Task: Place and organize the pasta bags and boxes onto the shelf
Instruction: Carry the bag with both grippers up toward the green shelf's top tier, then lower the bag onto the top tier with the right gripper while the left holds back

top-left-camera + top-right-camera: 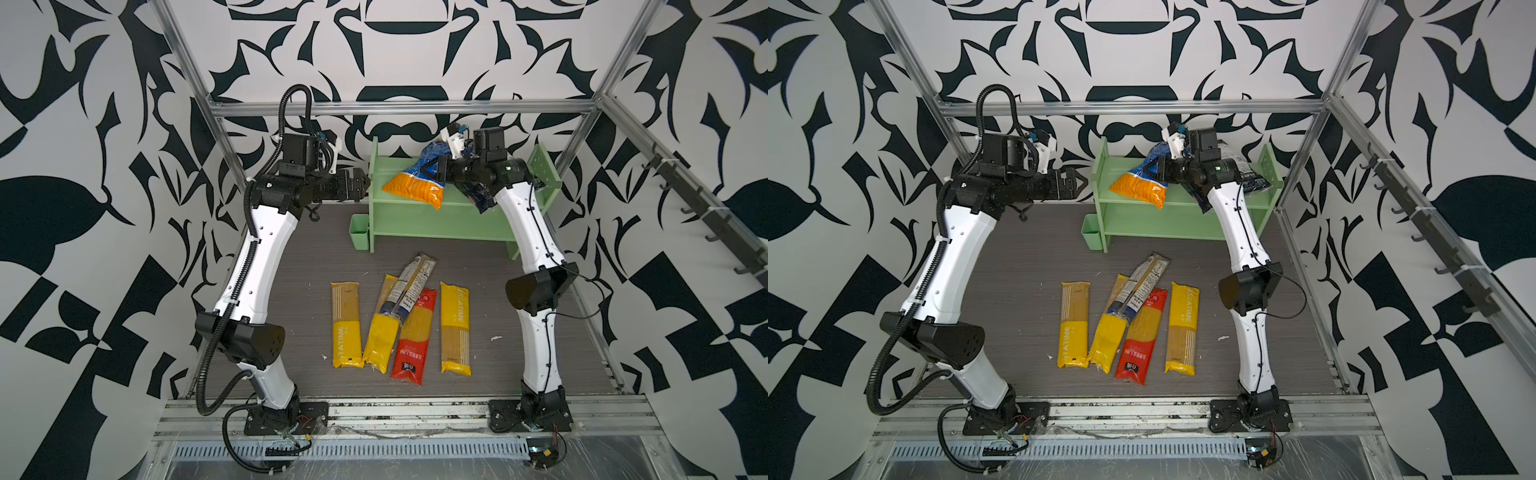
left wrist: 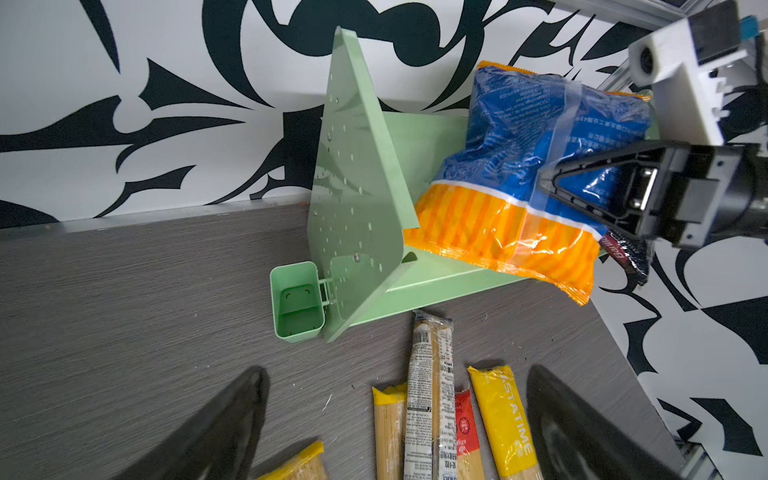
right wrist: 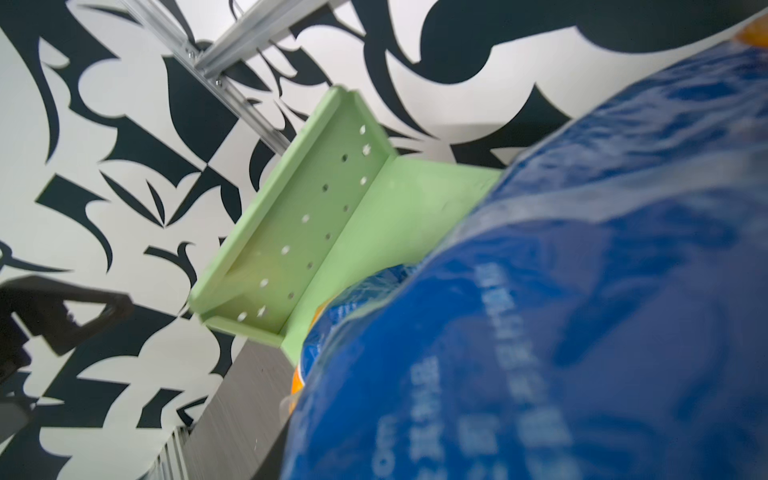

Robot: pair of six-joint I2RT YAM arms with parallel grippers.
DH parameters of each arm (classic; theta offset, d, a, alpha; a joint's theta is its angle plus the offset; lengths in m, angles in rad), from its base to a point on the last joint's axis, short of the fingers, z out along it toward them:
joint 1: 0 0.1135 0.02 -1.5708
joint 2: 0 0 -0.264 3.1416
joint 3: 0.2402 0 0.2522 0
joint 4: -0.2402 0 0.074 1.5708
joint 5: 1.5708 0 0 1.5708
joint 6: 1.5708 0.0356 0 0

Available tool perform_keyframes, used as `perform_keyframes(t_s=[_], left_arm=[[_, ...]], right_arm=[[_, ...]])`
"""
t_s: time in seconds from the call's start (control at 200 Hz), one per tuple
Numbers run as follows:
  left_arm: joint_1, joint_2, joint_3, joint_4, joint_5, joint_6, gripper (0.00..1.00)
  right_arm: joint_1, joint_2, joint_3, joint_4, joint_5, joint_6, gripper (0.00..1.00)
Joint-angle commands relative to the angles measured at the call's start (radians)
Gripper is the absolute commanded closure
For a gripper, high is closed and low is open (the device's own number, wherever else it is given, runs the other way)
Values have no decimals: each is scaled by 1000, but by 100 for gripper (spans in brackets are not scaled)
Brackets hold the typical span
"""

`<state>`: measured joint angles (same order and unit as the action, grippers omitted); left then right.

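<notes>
Left wrist view: my right jaws are clamped on the blue bag (image 2: 519,166), on its blue half close to the white band. One finger (image 2: 547,183) presses the facing side; the other is hidden behind the bag. The bag sits tilted on the top tier of the shelf (image 1: 415,224), left of middle, with its orange end low and overhanging the tier's front edge and its blue end raised toward the back wall. Right wrist view is mostly blurred blue film, with the shelf's left hole-dotted panel beyond it.

Black bag (image 1: 1241,172) lies on the same tier toward the right panel, partly hidden behind my right arm (image 1: 519,216). One corner hangs over the front edge. I cannot tell whether it touches the blue bag.

My left jaws are wide apart with nothing between them. In both top views they hang in the air just beside the shelf's left panel, about level with the top tier. Cup (image 1: 359,231) is hooked low on that panel's outer face.

Tabletop (image 1: 311,257), in front of the shelf, carries five long packs roughly side by side:
- left yellow pack (image 1: 346,324)
- middle yellow pack (image 1: 380,336)
- red pack (image 1: 415,336)
- right yellow pack (image 1: 455,328)
- clear pack (image 1: 409,286), slantwise on top of the middle yellow and red ones, its far end nearest the shelf

Left yellow pack meets the middle one at the near end. Right yellow pack lies apart from the red.
</notes>
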<state>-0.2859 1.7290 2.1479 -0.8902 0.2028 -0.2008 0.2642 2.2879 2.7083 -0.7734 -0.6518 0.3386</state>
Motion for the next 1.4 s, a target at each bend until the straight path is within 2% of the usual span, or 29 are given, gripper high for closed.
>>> perform_keyframes(t_s=[0.0, 0.175, 0.365, 0.435, 0.455, 0.485, 0.515, 0.655, 0.89, 1.1, 1.2, 1.395], left_arm=[[12, 3, 14, -42, 4, 12, 1], [13, 15, 12, -42, 6, -6, 1], [13, 20, -10, -22, 17, -29, 1], [13, 21, -22, -12, 24, -38, 1], [13, 24, -25, -8, 26, -42, 1], [13, 23, -29, -5, 30, -46, 1], [13, 25, -33, -1, 37, -50, 1], [13, 19, -65, 28, 51, -89, 1], [13, 11, -115, 71, 79, -141, 1], [13, -3, -150, 115, 90, -171, 1], [13, -11, -162, 122, 91, -183, 1], [13, -32, -162, 98, 79, -178, 1]], right_arm=[[-2, -40, 88, 195, -49, 42, 80], [3, 7, 85, 211, -95, 135, 76], [13, 5, 62, 178, -110, 133, 70], [14, 5, 61, 160, -116, 134, 58], [15, 5, 61, 155, -116, 133, 51], [14, 3, 63, 141, -114, 130, 34], [13, 0, 63, 120, -106, 118, 24], [3, -44, 54, -5, -11, 51, 16], [-19, -105, 26, -151, 114, 1, 15], [-19, -166, -34, -159, 221, -25, 17], [-18, -148, -25, -148, 231, -17, 21], [-19, -82, 18, -135, 251, 26, 35]])
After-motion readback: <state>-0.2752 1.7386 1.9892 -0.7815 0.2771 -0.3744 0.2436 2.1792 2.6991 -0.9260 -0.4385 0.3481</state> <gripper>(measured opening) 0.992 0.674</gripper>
